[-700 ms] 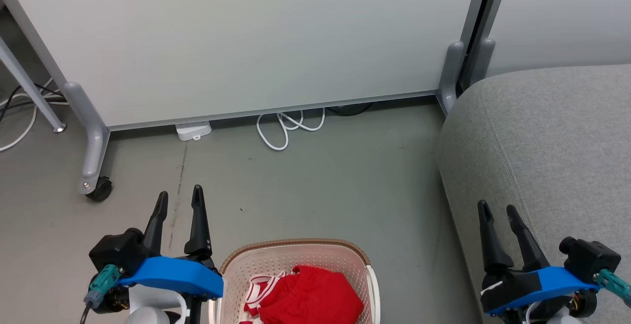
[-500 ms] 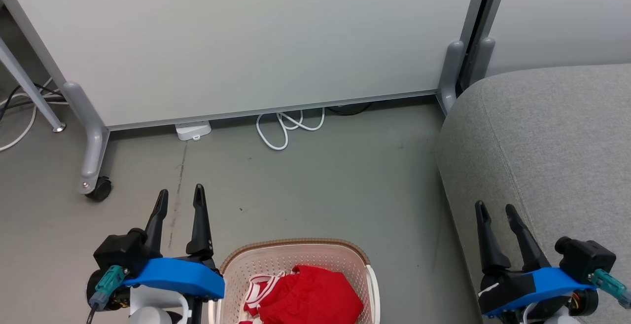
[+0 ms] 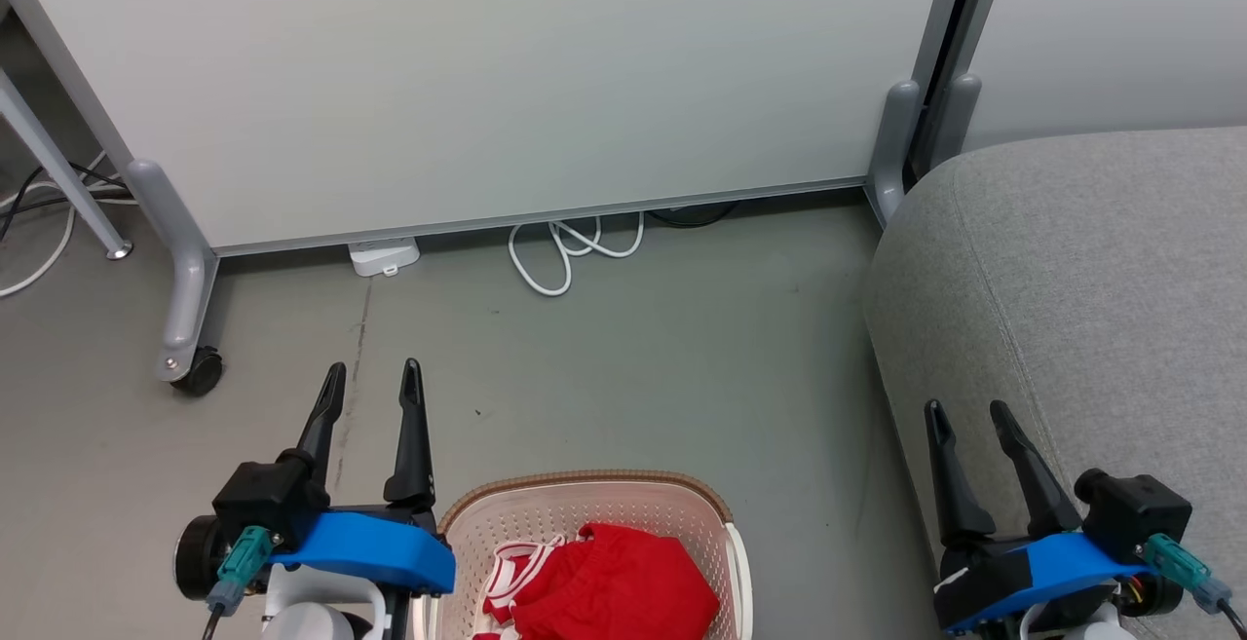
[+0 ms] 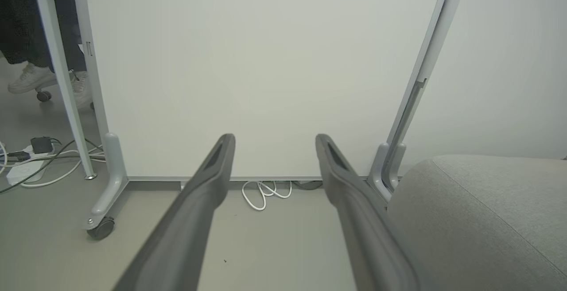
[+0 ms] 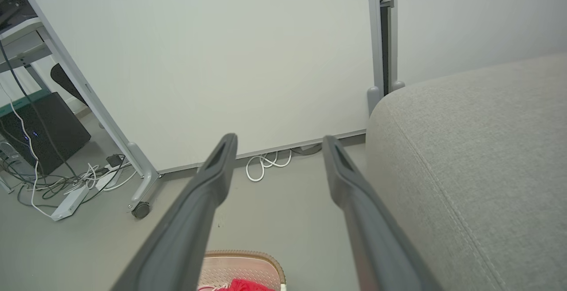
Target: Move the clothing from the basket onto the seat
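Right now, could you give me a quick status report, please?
Left gripper, right gripper open, empty. Clothing in basket, none on visible seat. White cable by partition, out of the way.

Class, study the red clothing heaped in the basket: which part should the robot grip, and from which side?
Pinch the clothing at its raised red hump, coming down from above: the basket walls it in, closing off the sides, while the bunched top stands free. The open left hand is nearest.
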You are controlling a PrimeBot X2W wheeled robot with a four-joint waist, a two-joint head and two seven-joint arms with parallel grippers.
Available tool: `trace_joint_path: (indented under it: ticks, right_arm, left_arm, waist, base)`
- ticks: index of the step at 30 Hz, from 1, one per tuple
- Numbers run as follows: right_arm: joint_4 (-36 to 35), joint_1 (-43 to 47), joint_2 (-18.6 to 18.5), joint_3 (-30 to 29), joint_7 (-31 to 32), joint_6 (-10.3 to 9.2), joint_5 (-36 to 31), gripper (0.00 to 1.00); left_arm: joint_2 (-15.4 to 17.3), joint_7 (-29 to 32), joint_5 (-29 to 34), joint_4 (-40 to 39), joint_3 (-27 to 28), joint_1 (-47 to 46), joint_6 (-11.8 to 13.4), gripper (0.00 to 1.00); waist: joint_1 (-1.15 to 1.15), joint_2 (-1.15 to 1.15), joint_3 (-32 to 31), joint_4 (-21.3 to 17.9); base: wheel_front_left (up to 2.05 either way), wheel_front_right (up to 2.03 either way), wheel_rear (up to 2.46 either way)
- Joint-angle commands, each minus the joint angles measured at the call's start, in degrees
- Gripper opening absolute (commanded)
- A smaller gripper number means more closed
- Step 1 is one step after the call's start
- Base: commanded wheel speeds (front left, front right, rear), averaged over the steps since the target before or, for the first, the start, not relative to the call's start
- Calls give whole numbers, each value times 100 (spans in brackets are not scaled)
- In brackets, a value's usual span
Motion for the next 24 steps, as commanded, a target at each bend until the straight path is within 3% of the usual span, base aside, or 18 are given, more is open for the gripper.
trace_joint_path:
  ticks: [1,24]
  right_arm:
    - [1,-115,-39,16,-44,12,-119,100]
    - [31,-111,-46,146,-299,15,-1059,100]
  left_arm:
    - [6,-49,137,-17,21,-106,-44,100]
    - [-96,-295,1117,68,79,-115,-252,100]
  waist:
    - [0,0,-2,1]
    - [0,0,-3,-7]
  base:
    - [0,0,0]
    - [0,0,0]
